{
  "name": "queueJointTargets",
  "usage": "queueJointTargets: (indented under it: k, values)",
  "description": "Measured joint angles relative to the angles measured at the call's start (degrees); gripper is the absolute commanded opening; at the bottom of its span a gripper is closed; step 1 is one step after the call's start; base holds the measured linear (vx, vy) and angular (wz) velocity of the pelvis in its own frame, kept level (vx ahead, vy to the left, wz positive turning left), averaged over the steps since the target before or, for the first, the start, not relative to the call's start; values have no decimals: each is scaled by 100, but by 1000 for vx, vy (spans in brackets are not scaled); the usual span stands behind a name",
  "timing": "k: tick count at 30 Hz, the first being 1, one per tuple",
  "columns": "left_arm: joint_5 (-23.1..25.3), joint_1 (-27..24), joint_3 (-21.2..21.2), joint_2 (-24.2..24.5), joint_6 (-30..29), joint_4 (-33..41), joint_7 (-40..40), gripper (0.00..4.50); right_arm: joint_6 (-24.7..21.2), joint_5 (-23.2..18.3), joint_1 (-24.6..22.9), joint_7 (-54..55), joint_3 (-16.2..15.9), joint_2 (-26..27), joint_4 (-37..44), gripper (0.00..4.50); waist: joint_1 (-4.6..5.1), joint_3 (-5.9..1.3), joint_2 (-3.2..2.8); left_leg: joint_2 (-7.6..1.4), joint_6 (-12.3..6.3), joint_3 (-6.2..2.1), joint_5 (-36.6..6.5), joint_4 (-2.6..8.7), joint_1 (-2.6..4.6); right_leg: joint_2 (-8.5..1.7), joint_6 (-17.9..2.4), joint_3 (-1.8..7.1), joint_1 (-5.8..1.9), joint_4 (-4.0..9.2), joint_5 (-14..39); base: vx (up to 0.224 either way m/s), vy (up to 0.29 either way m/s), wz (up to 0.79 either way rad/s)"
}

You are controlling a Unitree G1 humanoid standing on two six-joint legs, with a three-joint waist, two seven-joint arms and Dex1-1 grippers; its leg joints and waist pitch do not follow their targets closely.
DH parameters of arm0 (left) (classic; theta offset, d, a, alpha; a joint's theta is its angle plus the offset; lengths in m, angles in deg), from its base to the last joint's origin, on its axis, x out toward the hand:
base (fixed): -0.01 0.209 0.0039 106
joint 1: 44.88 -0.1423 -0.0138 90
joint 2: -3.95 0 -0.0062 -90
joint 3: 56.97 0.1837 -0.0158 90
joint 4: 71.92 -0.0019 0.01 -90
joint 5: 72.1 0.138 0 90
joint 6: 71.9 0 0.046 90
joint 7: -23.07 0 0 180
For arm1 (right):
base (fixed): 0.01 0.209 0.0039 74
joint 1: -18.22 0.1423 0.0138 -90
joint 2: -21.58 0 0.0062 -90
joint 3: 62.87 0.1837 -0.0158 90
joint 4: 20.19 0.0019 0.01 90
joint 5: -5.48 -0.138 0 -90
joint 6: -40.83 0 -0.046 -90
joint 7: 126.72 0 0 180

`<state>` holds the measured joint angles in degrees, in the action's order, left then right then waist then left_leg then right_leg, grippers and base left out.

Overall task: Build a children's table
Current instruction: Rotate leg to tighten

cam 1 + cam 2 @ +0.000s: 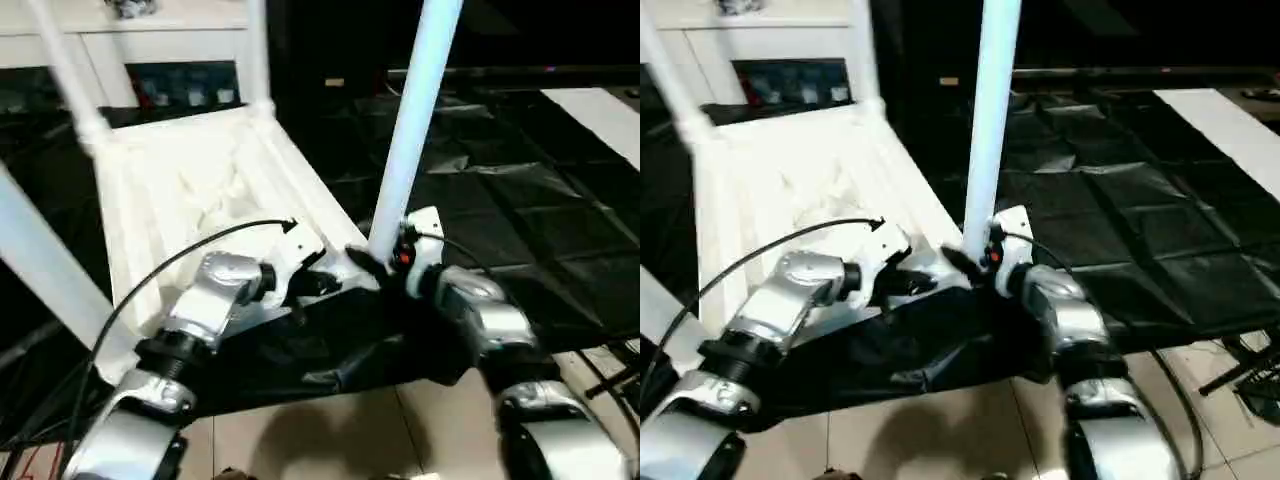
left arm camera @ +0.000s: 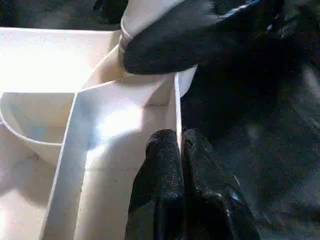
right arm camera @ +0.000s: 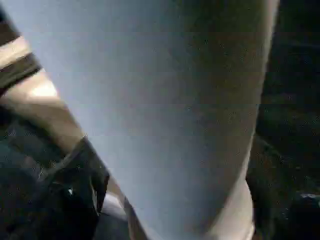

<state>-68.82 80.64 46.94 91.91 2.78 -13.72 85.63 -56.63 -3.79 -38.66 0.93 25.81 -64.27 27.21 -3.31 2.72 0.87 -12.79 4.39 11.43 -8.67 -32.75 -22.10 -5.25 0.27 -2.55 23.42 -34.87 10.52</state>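
Left end effector [image 2: 181, 150] pinched on tabletop [image 1: 200, 190] rim; right end effector [image 1: 372, 262] clamped around upright leg [image 1: 410, 130] at corner socket.

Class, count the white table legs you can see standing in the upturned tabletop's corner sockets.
4: far-left leg, far-right leg, near-left leg, and near-right leg, beside the right gripper.

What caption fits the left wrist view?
Left gripper pinches the tabletop rim while the right gripper holds a leg at the corner socket.

Dim, soft-focused, overexposed glare on whites
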Motion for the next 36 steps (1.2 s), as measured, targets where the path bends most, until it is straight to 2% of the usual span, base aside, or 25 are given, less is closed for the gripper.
queueJointTargets:
  k: [7,11,12,15,20,25,28,30,34,36]
  values:
    - [-152,5,87,264,309,-191,916,0,-308,-6,-194,-1449,-472,-603,498,377,-118,0,0,-2,0,2,1,-9,2,-1,0,3,-6,-8,0,0,0,0]
    - [-201,65,132,390,459,-351,1290,0,-465,-58,-249,-1821,-578,-649,653,377,-175,0,-1,-2,0,2,1,-9,4,-1,0,1,-6,-13,0,0,0,0]
    - [-202,86,150,398,510,-395,1344,0,-518,-93,-272,-1874,-590,-663,695,350,-191,-1,0,-2,0,1,1,-9,4,-2,0,1,-8,-12,0,0,0,0]
    - [-221,112,172,411,571,-475,1493,0,-630,-120,-334,-1927,-605,-684,825,337,-213,0,-1,-1,0,1,1,-12,2,-5,0,4,-10,-11,0,0,0,0]
    - [-227,171,200,411,687,-603,1605,0,-724,-134,-389,-1954,-651,-716,958,288,-214,-1,-1,-1,0,1,1,-13,3,-5,0,4,-11,-12,0,0,0,0]
    - [-231,180,201,392,752,-647,1534,0,-729,-129,-453,-1866,-632,-678,1059,276,-218,-1,-8,-1,0,0,1,-13,4,-5,0,5,-13,-13,0,0,0,0]
    - [-183,189,147,326,748,-675,1184,0,-603,-84,-513,-1333,-465,-509,1048,272,-179,-4,-15,0,1,-1,1,-14,11,-5,-1,9,-16,-18,-2,0,0,0]
    - [-114,237,56,196,709,-770,702,0,-447,9,-475,-643,-246,-262,869,267,-137,-4,-15,-1,1,-5,1,-14,16,-4,1,9,-15,-20,-4,0,0,0]
    - [-13,294,-119,-146,417,-807,-269,0,-295,28,-134,815,183,232,275,261,79,-3,-17,1,2,-12,2,-15,17,-4,2,15,-11,-15,-5,0,0,0]
    - [-2,310,-167,-277,265,-795,-531,0,-239,14,-41,1235,304,355,111,261,146,-5,-21,2,2,-11,2,-16,18,-4,2,18,-11,-15,-6,0,0,0]
